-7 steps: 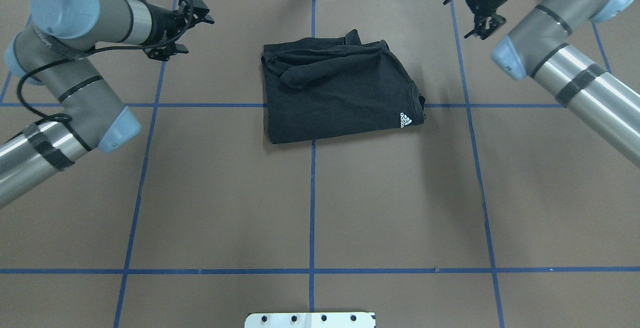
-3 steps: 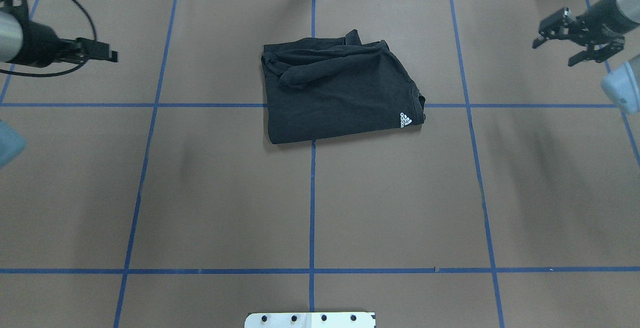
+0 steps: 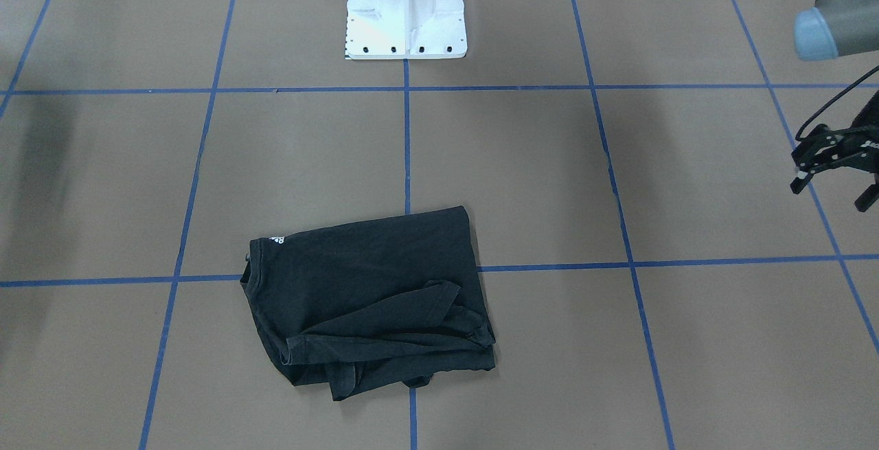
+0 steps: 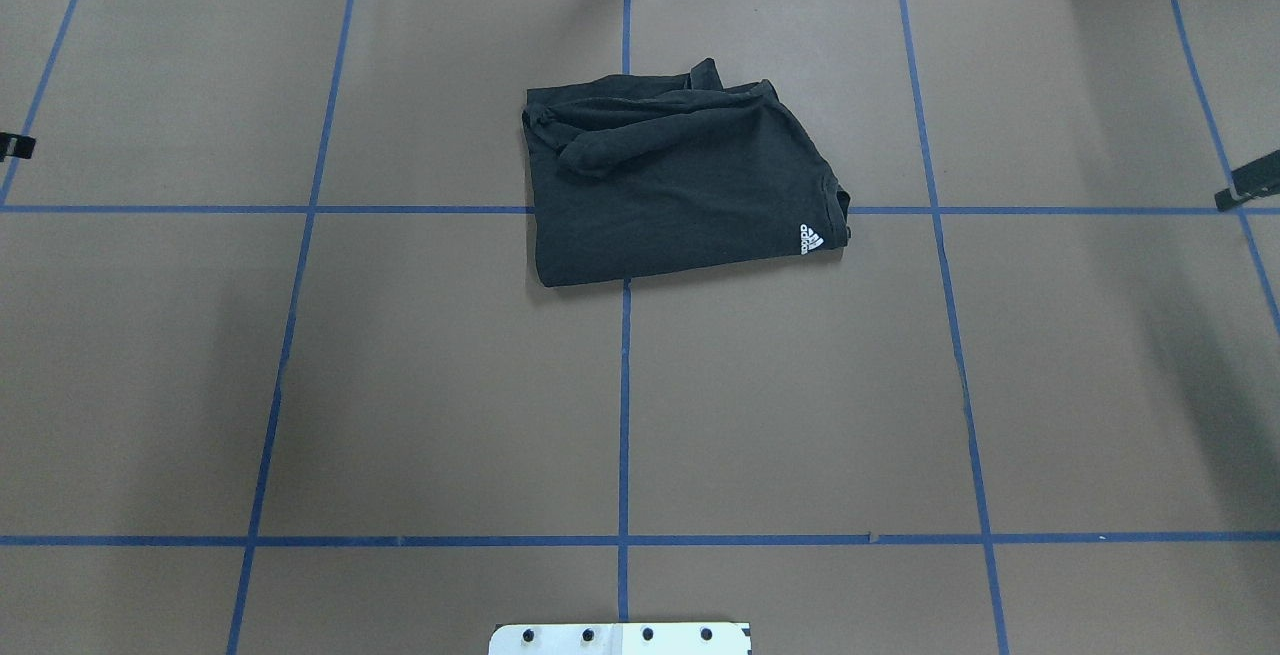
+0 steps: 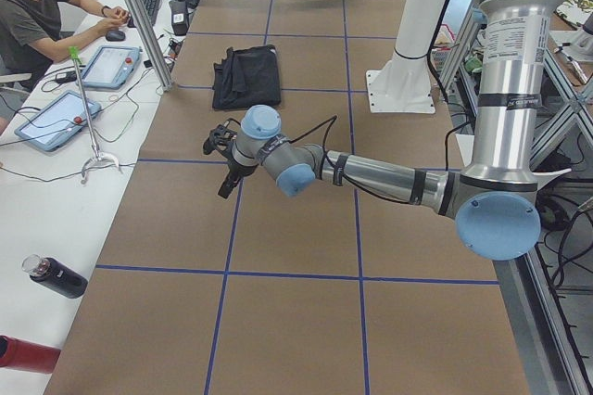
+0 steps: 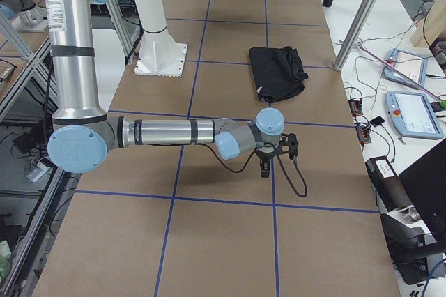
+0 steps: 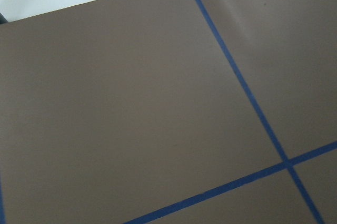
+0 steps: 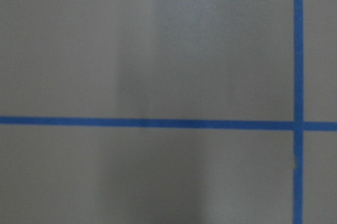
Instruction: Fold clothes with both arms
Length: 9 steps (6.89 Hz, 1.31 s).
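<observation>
Your folded black T-shirt lies mid-counter, towards the far edge. Its long axis runs across the robot's front, and the corner with the white logo points to the robot's right. Both tools sit well apart from it — the left tool is spread wide and grips nothing; the right tool is wide open too and holds nothing

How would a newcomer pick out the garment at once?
Take the brown table crossed by blue tape lines. Over the centre-line crossing farther from the white base plate lies a folded black T-shirt. It is the only cloth there, with a small white logo at one corner.
</observation>
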Motion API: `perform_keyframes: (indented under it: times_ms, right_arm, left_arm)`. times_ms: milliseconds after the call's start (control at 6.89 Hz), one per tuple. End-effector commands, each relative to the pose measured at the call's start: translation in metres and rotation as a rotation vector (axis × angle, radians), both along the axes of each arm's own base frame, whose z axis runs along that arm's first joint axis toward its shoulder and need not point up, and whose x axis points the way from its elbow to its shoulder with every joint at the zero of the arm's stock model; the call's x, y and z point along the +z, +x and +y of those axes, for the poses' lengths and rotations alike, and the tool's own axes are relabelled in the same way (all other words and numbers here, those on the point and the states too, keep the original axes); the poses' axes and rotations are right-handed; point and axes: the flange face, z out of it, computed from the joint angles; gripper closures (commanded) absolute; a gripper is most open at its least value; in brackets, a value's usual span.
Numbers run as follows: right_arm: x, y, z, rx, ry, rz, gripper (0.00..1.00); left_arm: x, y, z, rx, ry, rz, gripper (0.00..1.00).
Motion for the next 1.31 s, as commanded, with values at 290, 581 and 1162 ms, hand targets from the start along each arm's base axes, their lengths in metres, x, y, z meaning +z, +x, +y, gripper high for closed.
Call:
perform_keyframes:
  times_ms: [290, 581, 1162]
  right_arm:
    - [-0.015, 0.024, 0.081, -0.09, -0.014, 0.029, 0.0]
    - [-0.045, 0.057, 0.104, -0.1, -0.027, 0.06, 0.0]
    - [-0.046, 0.058, 0.102, -0.106, -0.011, 0.069, 0.0]
  left_arm:
    - [0.066, -0.082, 0.062, 0.075, -0.086, 0.037, 0.01]
    - [0.083, -0.115, 0.095, 0.004, -0.173, 0.039, 0.01]
    - [0.055, -0.142, 0.093, -0.079, -0.116, 0.009, 0.01]
